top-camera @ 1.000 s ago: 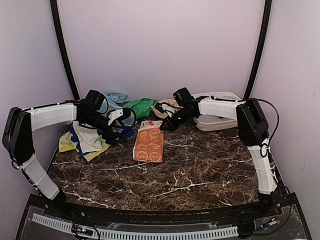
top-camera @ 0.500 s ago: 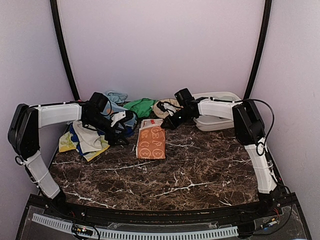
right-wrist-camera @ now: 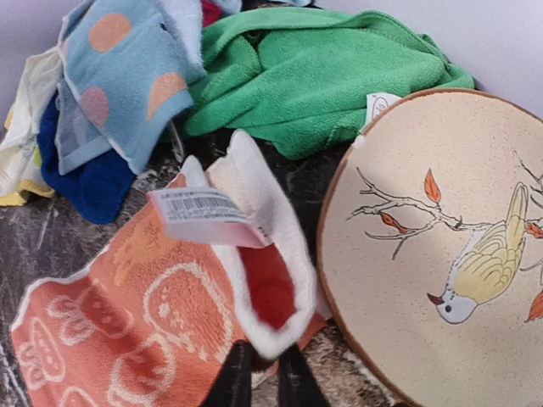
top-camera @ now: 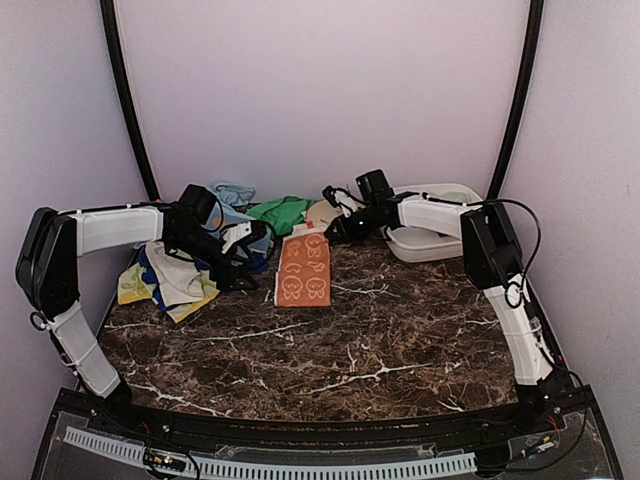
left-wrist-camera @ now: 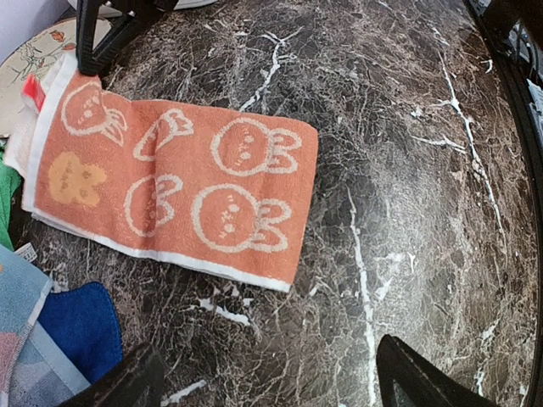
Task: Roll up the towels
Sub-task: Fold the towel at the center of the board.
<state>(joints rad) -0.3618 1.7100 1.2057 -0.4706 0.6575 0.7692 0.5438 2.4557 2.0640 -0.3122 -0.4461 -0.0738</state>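
My free passage is the bare marble table (top-camera: 400,340) in front and right of the orange towel (top-camera: 304,275); the towel heap (top-camera: 175,280) on the left, green towel (right-wrist-camera: 339,76), plate (right-wrist-camera: 399,170) and tub (top-camera: 440,248) crowd the far edge.

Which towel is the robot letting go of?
The orange towel with cream bunnies: the right gripper is letting go of its corner. The green towel and dotted blue towel lie unheld.

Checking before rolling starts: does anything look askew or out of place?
The orange towel has its far corner lifted and curled beside the plate, being let go by the right gripper. Other towels lie heaped at back left.
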